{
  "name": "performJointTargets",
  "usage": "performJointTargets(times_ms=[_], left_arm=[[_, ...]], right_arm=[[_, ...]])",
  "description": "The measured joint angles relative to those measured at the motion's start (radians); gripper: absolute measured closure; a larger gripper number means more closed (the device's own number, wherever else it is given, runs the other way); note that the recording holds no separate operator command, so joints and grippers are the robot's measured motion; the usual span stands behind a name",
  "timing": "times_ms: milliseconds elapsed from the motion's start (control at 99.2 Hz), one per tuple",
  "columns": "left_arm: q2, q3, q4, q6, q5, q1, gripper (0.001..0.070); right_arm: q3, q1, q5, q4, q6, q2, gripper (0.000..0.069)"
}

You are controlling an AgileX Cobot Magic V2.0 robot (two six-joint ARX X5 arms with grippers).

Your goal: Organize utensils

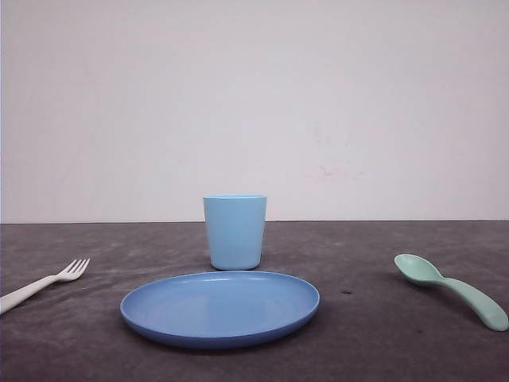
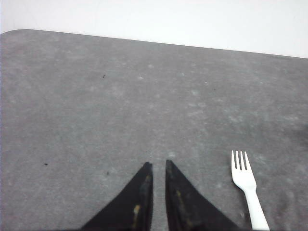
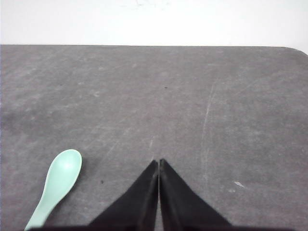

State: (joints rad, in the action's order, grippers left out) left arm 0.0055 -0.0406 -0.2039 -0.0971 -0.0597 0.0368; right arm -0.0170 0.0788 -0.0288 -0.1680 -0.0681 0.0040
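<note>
On the grey table (image 1: 374, 334), at about nine o'clock from the blue plate (image 1: 220, 308), I see the white fork (image 1: 44, 283), tines toward the cup (image 1: 235, 231). The mint-green spoon (image 1: 451, 288) lies at three o'clock, well apart. The cup stands at twelve o'clock, just behind the plate. My left gripper (image 2: 159, 166) hovers beside the fork with fingers nearly together, holding nothing; my right gripper (image 3: 159, 162) is pressed closed near the spoon.

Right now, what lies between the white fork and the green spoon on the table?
In the front view, the blue plate lies between the fork and spoon, with the light blue cup behind it.
</note>
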Motion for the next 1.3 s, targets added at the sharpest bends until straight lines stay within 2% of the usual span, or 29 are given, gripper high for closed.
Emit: performJointTargets(times_ms=[424,545,676,857,978,1089,1190,1301], left_arm=[[0.0,0.0,0.0,-0.006,0.0,0.0,0.0687],[0.0,0.002,0.009,-0.062,0.0,0.0,0.0687],[0.0,0.005,0.036,-0.135,0.008,0.0,0.0687],[0.0,-0.059,0.089,-0.261,0.094,0.0,0.0687],[0.006,-0.151,0.103,-0.31,0.146,0.0,0.0687],[0.049,-0.247,0.069,-0.323,0.195,0.0,0.0687],[0.115,-0.352,-0.019,-0.322,0.222,0.0,0.0687],[0.211,-0.494,-0.147,-0.279,0.231,0.0,0.0687]], right_arm=[[0.0,0.0,-0.001,-0.007,-0.036,0.0,0.0687],[0.0,0.0,-0.001,-0.002,-0.074,0.0,0.0687],[-0.011,0.0,-0.02,-0.003,-0.173,0.0,0.0687],[-0.156,0.0,-0.075,-0.008,-0.3,0.004,0.0687],[-0.29,0.0,-0.084,-0.051,-0.327,0.045,0.0687],[-0.42,0.0,-0.099,-0.142,-0.327,0.124,0.0687],[-0.545,0.0,-0.112,-0.247,-0.303,0.209,0.0687],[-0.684,0.0,-0.129,-0.376,-0.256,0.312,0.0687]])
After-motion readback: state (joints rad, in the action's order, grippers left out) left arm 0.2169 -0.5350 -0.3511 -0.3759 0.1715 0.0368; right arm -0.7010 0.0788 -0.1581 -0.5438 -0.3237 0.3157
